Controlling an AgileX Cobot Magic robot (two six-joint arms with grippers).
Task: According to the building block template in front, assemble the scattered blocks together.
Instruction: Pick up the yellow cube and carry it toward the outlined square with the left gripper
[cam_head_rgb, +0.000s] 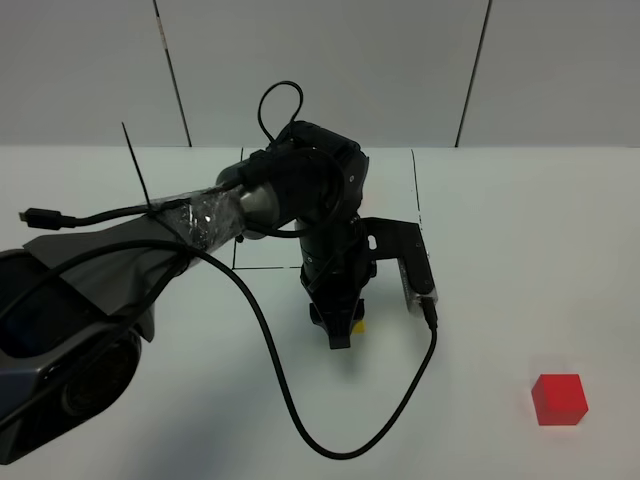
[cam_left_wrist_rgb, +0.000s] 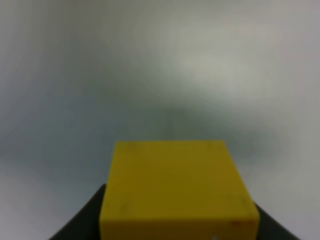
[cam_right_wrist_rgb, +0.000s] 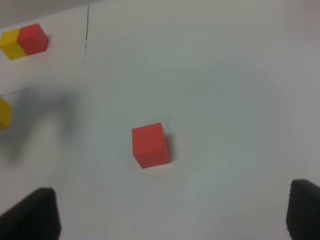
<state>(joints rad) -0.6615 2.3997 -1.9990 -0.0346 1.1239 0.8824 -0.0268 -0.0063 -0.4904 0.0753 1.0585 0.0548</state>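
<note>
Cubes, matte, square-edged: yellow cube (cam_left_wrist_rgb: 177, 187) in left pincer (cam_head_rgb: 343, 335), red cube (cam_head_rgb: 559, 398) apart.

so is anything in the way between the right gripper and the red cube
Nothing visible is. From the right wrist view, the red cube sits alone on bare white table ahead of the open right gripper. The joined yellow-red pair lies well clear of that path.

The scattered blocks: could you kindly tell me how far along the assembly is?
Done: nothing joined yet. In hand: left jaws shut on the yellow cube. Left: the red cube sits alone, right jaws open, not touching it; the pair must be joined like the template.
</note>
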